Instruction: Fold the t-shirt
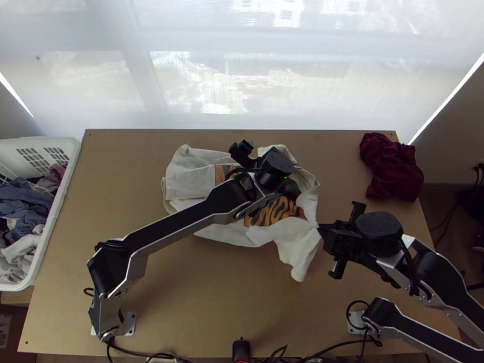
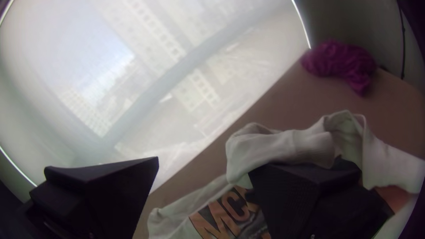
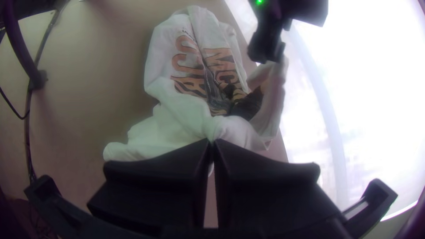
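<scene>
The white t-shirt (image 1: 190,178) lies bunched and unevenly folded mid-table, its orange-and-black print partly visible. Over its upper right part is my left gripper (image 1: 276,167). In the left wrist view, the left gripper (image 2: 203,186) has its fingers wide apart, one against the shirt (image 2: 287,146) with cloth draped over its tip. At the shirt's right side, my right gripper (image 1: 322,228) pinches the fabric, pulling it into a point. The right wrist view has the right gripper (image 3: 211,142) closed on the edge of the shirt (image 3: 177,121), slightly raised.
A dark red cloth (image 1: 392,166) lies at the table's far right corner. A white basket (image 1: 57,206) of clothes stands beyond the left edge. Bare tabletop (image 1: 199,290) lies in front of the shirt; cables run along the near edge.
</scene>
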Controlling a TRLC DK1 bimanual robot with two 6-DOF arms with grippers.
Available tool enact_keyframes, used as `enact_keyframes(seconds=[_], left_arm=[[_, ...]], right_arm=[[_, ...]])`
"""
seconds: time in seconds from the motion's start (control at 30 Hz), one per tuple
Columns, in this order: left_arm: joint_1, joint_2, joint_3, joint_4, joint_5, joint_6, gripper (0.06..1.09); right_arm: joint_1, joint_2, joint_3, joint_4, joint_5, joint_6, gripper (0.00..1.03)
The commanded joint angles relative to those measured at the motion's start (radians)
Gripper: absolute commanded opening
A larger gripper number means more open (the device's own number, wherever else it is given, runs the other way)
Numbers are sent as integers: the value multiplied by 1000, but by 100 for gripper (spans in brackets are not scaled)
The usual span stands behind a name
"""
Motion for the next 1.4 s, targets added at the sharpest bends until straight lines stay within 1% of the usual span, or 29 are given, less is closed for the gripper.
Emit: enact_keyframes(seconds=[0.0, 0.07, 0.17, 0.23, 0.37, 0.47, 0.6, 0.7, 0.77, 0.9, 1.0, 1.1, 1.23, 1.3, 1.37], left_arm=[[-28, -5, 70, -425, 151, -189, 103], [-21, -10, 100, -559, 194, -215, 103], [-5, -36, 107, -738, 209, -275, 103], [8, -68, 87, -827, 241, -301, 103], [6, -176, 11, -841, 240, -313, 103], [0, -249, 16, -847, 240, -302, 103], [6, -364, 5, -902, 246, -310, 103], [35, -475, -101, -905, 244, -310, 103], [54, -559, -219, -870, 244, -306, 103], [114, -722, -535, -733, 244, -250, 103], [157, -776, -743, -597, 244, -187, 103], [195, -785, -884, -454, 244, -137, 103], [321, -772, -1027, -299, 322, -56, 103], [405, -765, -1068, -252, 358, -20, 102], [509, -742, -1075, -239, 445, 1, 102]], right_arm=[[-17, -17, -15, 3, -3, 15, 3], [-23, -17, -15, 3, -3, 19, 3], [-40, -11, -20, 4, -3, 19, 3], [-55, -9, -22, 7, -3, 21, 3], [-69, 0, -25, 17, -3, 32, 3], [-73, 8, -25, 27, -3, 39, 3], [-80, 15, -20, 33, -3, 45, 3], [-93, 15, -22, 35, -3, 50, 3], [-95, 17, -23, 35, -3, 55, 3], [-103, 23, -22, 35, -3, 56, 3], [-113, 31, -17, 35, -3, 53, 3], [-129, 37, -9, 35, -2, 47, 3], [-150, 44, 6, 35, -2, 45, 3], [-155, 46, 12, 35, -2, 45, 3], [-166, 46, 15, 33, 0, 45, 3]])
